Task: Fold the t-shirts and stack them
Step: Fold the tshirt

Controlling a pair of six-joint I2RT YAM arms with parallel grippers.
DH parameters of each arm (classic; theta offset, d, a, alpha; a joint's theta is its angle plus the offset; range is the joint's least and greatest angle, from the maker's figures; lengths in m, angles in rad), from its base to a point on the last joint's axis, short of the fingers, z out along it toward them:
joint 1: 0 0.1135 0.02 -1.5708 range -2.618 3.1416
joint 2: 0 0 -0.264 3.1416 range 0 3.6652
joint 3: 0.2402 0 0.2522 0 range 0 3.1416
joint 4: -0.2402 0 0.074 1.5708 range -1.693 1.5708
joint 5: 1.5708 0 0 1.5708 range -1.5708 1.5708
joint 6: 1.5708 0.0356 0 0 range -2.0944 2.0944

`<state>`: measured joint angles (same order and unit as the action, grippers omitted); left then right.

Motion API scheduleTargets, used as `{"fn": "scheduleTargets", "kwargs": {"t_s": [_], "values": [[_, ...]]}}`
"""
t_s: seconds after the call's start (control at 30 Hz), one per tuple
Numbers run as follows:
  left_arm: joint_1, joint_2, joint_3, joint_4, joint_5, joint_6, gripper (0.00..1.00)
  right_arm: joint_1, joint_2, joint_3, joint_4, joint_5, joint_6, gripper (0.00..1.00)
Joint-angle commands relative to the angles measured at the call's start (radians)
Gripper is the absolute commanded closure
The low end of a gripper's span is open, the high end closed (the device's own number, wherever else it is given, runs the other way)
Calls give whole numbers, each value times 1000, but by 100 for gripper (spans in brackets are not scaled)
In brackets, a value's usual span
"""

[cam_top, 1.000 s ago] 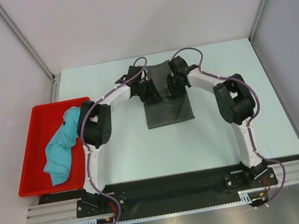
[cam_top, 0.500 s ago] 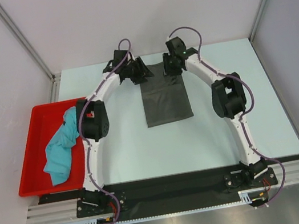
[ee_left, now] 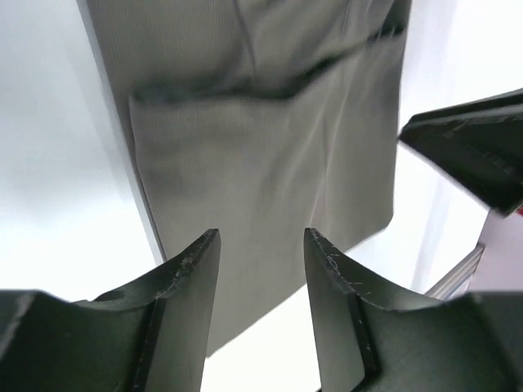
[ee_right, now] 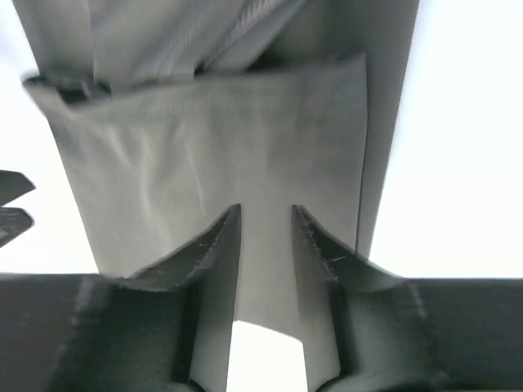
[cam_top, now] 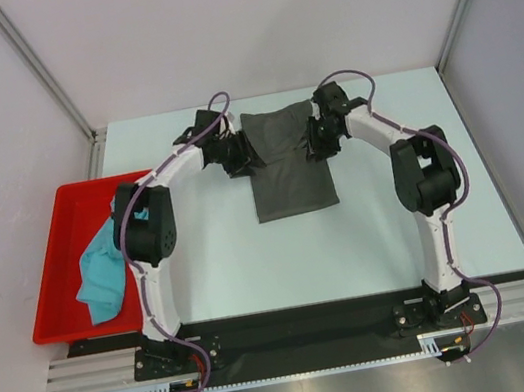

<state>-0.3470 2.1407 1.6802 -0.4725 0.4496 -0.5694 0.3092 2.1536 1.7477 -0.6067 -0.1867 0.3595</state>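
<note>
The dark grey t-shirt (cam_top: 289, 176) lies folded in the middle of the table, with a fold line across its far half. My left gripper (cam_top: 243, 156) hovers at its left edge and my right gripper (cam_top: 316, 138) at its right edge. In the left wrist view the left gripper (ee_left: 260, 237) is open above the grey t-shirt (ee_left: 270, 147), with nothing between the fingers. The right gripper (ee_right: 265, 211) is closing over the grey cloth (ee_right: 212, 147), holding nothing. The teal t-shirt (cam_top: 102, 270) lies crumpled in the red tray (cam_top: 56, 263).
The red tray sits at the table's left edge beside the left arm's elbow (cam_top: 141, 227). The right arm's elbow (cam_top: 423, 176) rises right of the grey shirt. White walls and metal posts close in the table at the back and sides.
Both grippers moved from the shirt's middle out to its far edge, then came back a little to its two sides. The grey shirt lies about as long as before, with a fold across its far half.
</note>
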Motion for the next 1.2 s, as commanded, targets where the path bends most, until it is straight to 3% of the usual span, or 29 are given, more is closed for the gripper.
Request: {"fn": "scheduleTargets", "kwargs": {"t_s": [0.0, 0.13, 0.3, 0.43, 0.6, 0.77, 0.97, 1.17], "values": [[-36, -113, -94, 34, 38, 45, 50, -10, -118, -77, 59, -79, 13, 71], [-73, -162, -256, 103, 55, 17, 51, -35, -178, -224, 99, -132, 30, 85], [-79, -179, -410, 175, 58, -26, 55, -71, -251, -394, 151, -143, 32, 91], [-79, -180, -430, 103, 35, 31, 56, -97, -288, -413, 108, -103, -14, 92], [-87, -278, -418, 46, 24, 62, 48, -67, -363, -396, 62, -96, -42, 91], [-90, -340, -412, 11, 34, 60, 44, -1, -387, -418, 87, -177, 18, 89], [-92, -295, -508, 90, 70, 20, 48, 19, -324, -477, 166, -280, 88, 90], [-92, -231, -576, 133, 14, 34, 53, -64, -299, -593, 183, -313, 43, 94]]}}
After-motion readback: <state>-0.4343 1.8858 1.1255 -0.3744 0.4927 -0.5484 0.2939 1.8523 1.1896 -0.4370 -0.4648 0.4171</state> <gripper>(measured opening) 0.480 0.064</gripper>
